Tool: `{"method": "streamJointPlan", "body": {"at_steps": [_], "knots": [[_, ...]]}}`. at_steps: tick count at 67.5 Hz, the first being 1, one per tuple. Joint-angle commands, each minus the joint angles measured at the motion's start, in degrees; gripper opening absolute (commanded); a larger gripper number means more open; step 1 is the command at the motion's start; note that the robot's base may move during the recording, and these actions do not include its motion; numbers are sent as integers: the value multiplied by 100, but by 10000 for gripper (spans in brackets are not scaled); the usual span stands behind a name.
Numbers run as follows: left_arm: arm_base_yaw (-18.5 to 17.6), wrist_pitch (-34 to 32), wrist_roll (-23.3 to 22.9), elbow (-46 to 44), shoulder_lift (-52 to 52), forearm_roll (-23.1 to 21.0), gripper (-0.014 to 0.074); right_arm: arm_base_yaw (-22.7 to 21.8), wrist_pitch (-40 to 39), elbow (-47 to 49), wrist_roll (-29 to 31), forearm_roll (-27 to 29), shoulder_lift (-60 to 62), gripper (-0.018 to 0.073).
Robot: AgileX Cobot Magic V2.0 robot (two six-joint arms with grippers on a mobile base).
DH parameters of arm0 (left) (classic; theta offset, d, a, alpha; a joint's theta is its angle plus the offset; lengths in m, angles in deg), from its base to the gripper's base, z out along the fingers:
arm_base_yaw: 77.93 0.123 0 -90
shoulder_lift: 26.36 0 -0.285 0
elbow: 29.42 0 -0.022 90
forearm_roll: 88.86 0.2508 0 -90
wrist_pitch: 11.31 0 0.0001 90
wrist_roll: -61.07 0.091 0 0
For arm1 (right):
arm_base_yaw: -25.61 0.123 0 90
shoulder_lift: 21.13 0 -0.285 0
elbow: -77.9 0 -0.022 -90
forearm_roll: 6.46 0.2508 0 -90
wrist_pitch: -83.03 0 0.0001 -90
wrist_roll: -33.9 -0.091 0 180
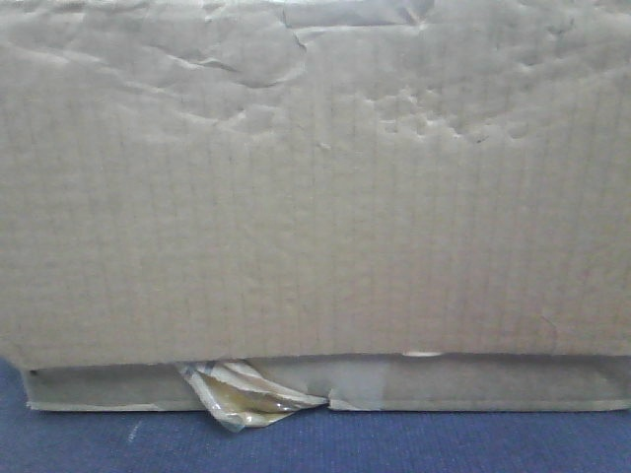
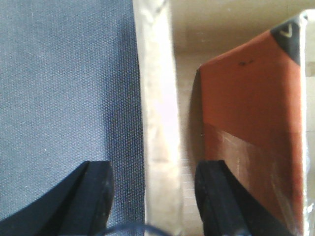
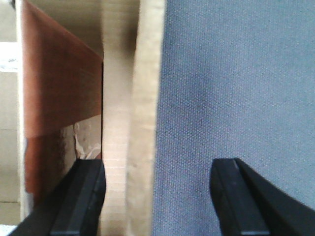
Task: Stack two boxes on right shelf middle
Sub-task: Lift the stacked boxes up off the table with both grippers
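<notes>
Blue cloth (image 1: 444,443) covers the worktop, and on it a dented cardboard box (image 1: 315,197) is set, a yellowish tape scrap (image 1: 246,399) peeling at its lower edge. Its left wall (image 2: 157,98) is straddled by the left gripper (image 2: 153,169) and its right wall (image 3: 145,98) by the right gripper (image 3: 158,164). Both sets of fingers are spread wide, and nothing is clamped yet. A rust-coloured slab (image 2: 251,108) is seen inside. The thin board is judged light but easily crushed, so both walls should be pinched evenly.

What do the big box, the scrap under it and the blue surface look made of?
Box: brown corrugated cardboard, matte; flute lines and dents show. Scrap: glossy yellowish plastic tape, likely; it crinkles and shines. Blue surface: woven fabric, apparently; fine weave visible in wrist views.
</notes>
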Motion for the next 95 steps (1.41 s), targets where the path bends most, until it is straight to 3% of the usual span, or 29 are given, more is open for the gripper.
{"method": "streamJointPlan", "body": {"at_steps": [1, 9, 20, 25, 33, 38, 65, 72, 80, 89, 95], "knots": [[-2, -22, -47, -5, -28, -36, 287, 5, -34, -7, -14, -49, 13, 340], [-2, -22, -47, -5, -28, -36, 287, 5, -34, -7, -14, -39, 13, 302], [-2, -22, -50, -5, -28, -36, 279, 5, -34, 3, -14, 20, 13, 148], [-2, -22, -88, -5, -28, -36, 233, 5, -34, 14, -14, 20, 13, 32], [-2, -22, -105, -5, -28, -36, 31, 5, -34, 14, -14, 20, 13, -167], [-2, -22, -105, -5, -28, -36, -111, 5, -34, 14, -14, 20, 13, -152], [-2, -22, -118, -5, -28, -24, -111, 5, -34, 2, -14, 14, 13, -154], [-14, -22, -353, -45, -41, 303, -111, 56, -34, 14, -365, -481, 98, -154], [-191, -22, -680, -95, -261, 967, -111, 292, -34, 14, -791, -1184, 392, -154], [-394, -22, -892, -115, -663, 986, -111, 427, -234, 14, -950, -1205, 740, -154], [-514, -22, -1092, -118, -1002, 1224, -111, 426, -505, 14, -950, -1216, 974, -154]]}}
